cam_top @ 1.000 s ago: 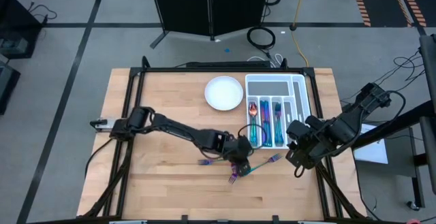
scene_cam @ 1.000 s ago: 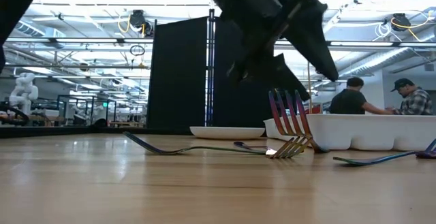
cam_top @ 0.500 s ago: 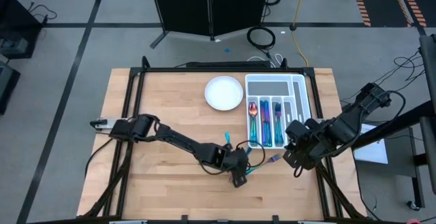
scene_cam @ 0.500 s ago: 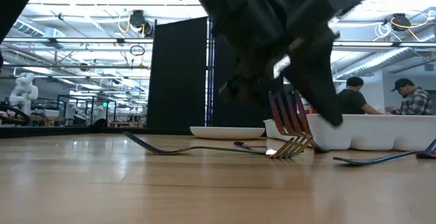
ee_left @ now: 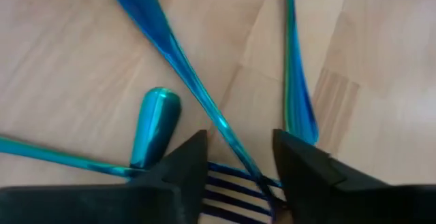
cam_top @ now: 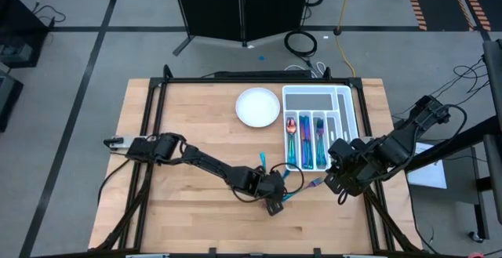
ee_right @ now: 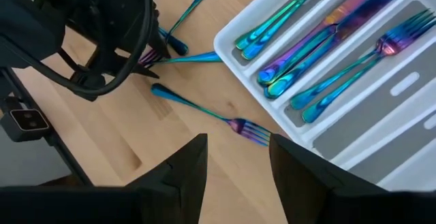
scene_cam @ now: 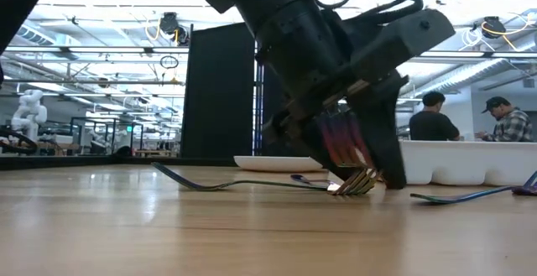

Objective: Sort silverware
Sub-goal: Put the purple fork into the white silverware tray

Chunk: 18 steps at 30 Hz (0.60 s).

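Several iridescent blue and purple silverware pieces lie loose near the middle of the table. My left gripper [cam_top: 274, 201] is down among them and open. In the left wrist view [ee_left: 238, 142] its fingers stand on either side of a fork's slim stem [ee_left: 184, 67], just above the purple tines [ee_left: 231, 188]; I see no touch. In the low view [scene_cam: 357, 154] the fingers reach the table around those raised tines. My right gripper [cam_top: 339, 186] hovers open beside the tray's near end [ee_right: 237, 146]. Another fork [ee_right: 204, 112] lies flat below it.
The white cutlery tray [cam_top: 351, 117] holds sorted spoons, knives and forks [ee_right: 320, 40]. A round white plate [cam_top: 258, 107] sits to its left. Two more blue handles [ee_left: 153, 125] [ee_left: 298, 81] cross close to the left fingers. People sit in the room beyond the table.
My left gripper has moved toward the table's near edge and come down onto the loose forks, so its fingers now bracket the raised tines. The silverware has stayed where it lay.
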Motion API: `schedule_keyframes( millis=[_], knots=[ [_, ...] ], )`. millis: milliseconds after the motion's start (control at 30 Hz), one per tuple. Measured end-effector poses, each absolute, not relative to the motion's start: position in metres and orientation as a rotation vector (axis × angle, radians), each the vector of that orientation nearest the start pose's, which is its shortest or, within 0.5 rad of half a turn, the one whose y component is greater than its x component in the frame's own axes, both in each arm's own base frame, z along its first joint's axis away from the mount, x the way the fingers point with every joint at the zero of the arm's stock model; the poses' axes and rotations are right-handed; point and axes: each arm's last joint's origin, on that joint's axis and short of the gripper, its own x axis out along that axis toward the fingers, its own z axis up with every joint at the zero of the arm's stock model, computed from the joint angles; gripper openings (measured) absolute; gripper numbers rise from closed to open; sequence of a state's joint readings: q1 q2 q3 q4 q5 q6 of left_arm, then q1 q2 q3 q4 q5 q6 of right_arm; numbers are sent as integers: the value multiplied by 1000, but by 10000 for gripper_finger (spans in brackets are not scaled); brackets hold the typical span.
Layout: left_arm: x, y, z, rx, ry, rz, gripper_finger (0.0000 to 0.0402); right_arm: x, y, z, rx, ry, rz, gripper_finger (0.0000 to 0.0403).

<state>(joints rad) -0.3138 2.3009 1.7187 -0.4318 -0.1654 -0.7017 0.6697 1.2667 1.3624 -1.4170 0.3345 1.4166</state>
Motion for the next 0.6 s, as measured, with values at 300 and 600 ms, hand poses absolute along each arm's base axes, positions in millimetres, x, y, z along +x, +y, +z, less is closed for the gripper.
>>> schedule_keyframes(
  millis=[300,600],
  knots=[
    [460,-138,137,-390,1016,211,13,164,119,346,630,1089,-535,151],
    [430,-108,208,-91,1170,-66,13,164,119,346,617,1112,-513,151]
  ],
)
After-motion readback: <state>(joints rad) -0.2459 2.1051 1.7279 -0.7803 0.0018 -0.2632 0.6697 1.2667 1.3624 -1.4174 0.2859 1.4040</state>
